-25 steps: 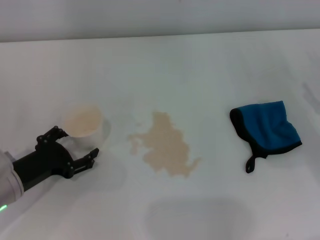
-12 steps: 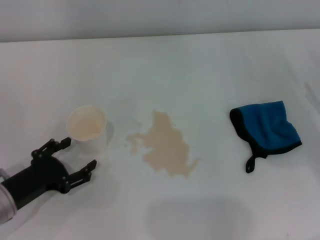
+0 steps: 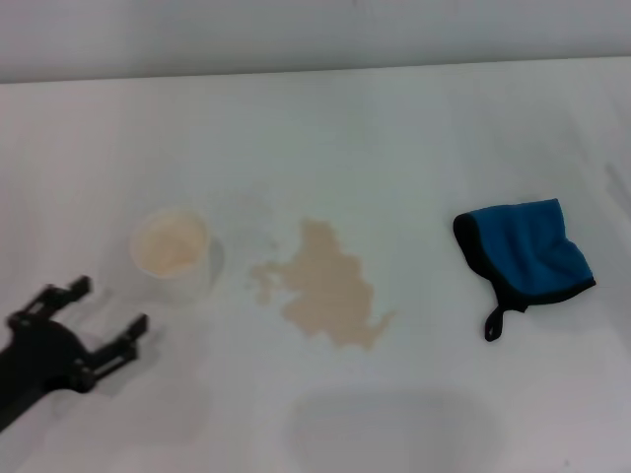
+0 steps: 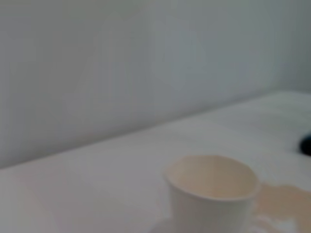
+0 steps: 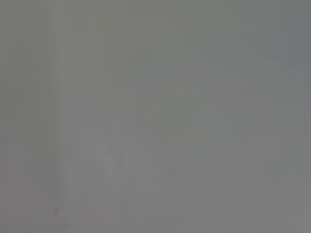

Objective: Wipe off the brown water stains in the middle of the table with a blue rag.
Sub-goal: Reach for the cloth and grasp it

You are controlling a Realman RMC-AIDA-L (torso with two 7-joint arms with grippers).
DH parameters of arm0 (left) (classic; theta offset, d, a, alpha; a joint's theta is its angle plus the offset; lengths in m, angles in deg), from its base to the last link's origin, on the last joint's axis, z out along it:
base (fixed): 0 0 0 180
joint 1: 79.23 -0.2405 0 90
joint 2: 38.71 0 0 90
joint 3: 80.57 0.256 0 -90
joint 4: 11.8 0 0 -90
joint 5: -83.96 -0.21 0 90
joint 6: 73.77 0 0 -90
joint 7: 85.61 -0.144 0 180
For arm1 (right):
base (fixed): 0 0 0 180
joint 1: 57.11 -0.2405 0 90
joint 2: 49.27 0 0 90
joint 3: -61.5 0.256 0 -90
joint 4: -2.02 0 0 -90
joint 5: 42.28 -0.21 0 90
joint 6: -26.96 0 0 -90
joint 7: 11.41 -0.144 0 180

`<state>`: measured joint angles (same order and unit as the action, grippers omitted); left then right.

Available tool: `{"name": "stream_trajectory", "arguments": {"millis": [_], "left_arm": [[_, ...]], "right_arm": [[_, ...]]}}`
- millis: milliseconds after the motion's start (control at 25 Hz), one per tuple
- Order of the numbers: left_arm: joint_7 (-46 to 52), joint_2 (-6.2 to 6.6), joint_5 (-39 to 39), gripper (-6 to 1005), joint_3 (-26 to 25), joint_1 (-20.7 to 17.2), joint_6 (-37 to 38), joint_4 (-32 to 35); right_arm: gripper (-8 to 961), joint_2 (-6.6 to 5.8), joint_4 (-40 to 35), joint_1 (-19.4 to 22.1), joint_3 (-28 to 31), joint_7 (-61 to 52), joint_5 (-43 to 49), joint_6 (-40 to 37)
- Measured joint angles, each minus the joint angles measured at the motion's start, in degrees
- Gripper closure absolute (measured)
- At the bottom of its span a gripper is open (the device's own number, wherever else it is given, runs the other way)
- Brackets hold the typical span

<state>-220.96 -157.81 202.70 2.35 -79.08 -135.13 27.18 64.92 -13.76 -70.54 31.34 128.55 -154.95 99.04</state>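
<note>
Left gripper [image 3: 104, 313] at near left, fingers spread, empty, near white cup [image 3: 174, 251] (upright). Brown water stains [image 3: 325, 287] mid-table [image 3: 375, 128]; blue rag [image 3: 527, 251] right, well apart.

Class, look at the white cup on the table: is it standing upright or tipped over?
Upright. The white cup stands on its base on the table, round mouth facing up, beside the brown water stains.

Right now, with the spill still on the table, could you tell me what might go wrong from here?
The white cup stands upright close beside the brown water stains; a wide wiping stroke could tip it. The open left gripper sits near the cup and might clip it. The blue rag lies bunched on the robot's right, untouched, so a grasp may catch only its loop tab.
</note>
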Motion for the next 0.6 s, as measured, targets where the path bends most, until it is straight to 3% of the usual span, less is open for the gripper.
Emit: {"name": "stream_trajectory", "arguments": {"millis": [200,440,600], "left_arm": [[-0.4,0.05,4.0,117,-5.9,-2.2,-3.6,-0.2],[-3.4,0.05,10.4,117,-8.0,-1.8,-4.9,-2.2],[-6.4,0.00,15.3,117,-8.0,-1.5,-4.9,-3.5]], "right_arm": [[179,0.05,-3.8,2.0,-0.4,-6.5,1.5,0.6],[180,-0.31,-17.2,3.5,-0.4,-32.6,14.1,-1.3],[180,-1.54,-24.0,2.3,-0.4,-47.2,23.8,0.3]]}}
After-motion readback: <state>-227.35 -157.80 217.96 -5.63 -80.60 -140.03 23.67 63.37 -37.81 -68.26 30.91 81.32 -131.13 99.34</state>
